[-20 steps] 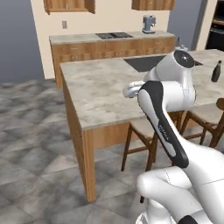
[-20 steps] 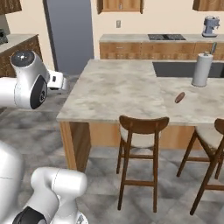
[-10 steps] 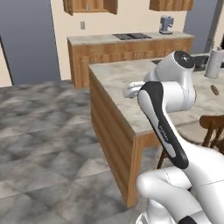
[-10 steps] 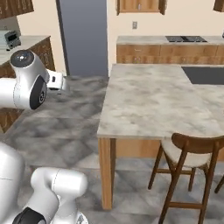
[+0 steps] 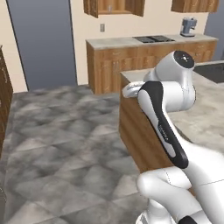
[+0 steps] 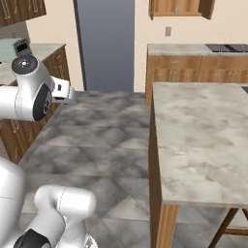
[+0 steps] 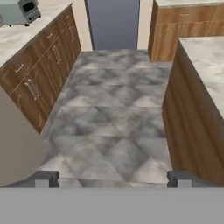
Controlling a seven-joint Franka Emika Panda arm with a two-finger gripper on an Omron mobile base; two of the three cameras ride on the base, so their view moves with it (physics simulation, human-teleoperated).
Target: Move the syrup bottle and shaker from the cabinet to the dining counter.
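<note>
Dining counter (image 6: 203,140) at right, gripper (image 7: 113,178) spread wide — empty, above floor (image 7: 113,118)

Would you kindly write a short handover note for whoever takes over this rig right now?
Gripper: open, fingers wide apart, nothing held, aimed over the floor.
Cabinet: on the far wall, doors open; something on its shelf is too small to identify.
Dining counter: close on the base's right.
Done: neither delivery can be confirmed from here.
Left: locate the syrup bottle and shaker, and carry whatever remains to the dining counter.
</note>
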